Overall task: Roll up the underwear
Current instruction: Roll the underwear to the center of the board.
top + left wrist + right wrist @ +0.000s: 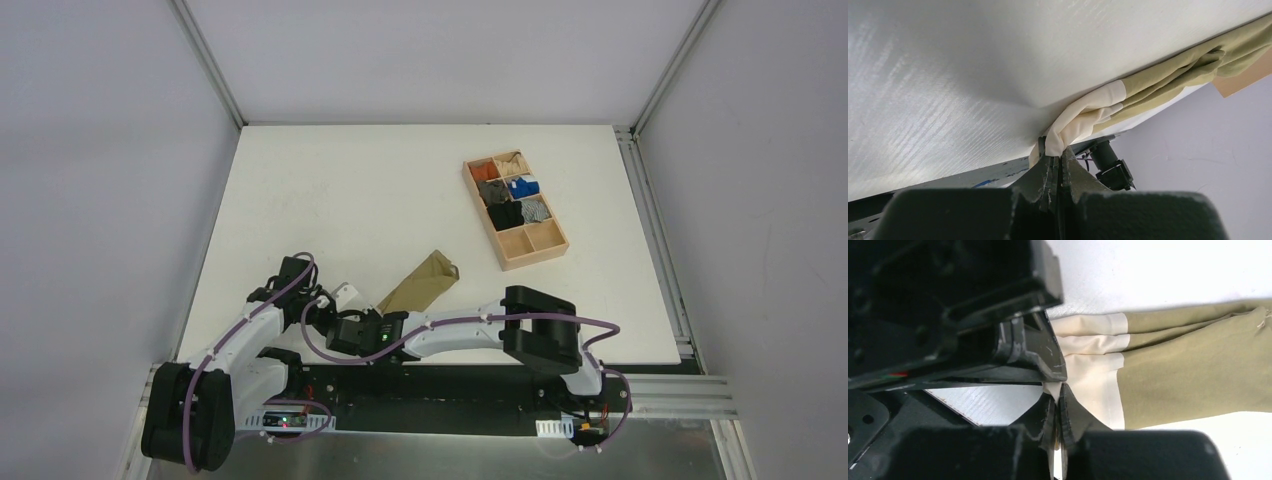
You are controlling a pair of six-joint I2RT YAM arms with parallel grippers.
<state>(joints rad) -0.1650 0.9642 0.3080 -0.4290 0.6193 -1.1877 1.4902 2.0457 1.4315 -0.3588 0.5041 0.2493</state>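
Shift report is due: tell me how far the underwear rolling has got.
Done: the underwear lies folded lengthwise into a narrow strip on the table. In hand: the left fingers and right fingers are both shut on its cream waistband, near the table's near edge. Left: no turn of a roll shows yet, so all the rolling remains.

My top camera looks down from high at six o'clock over the whole table [330, 190]. Both wrist cameras sit very close, sharing the underwear [1193, 365] waistband near seven o'clock.
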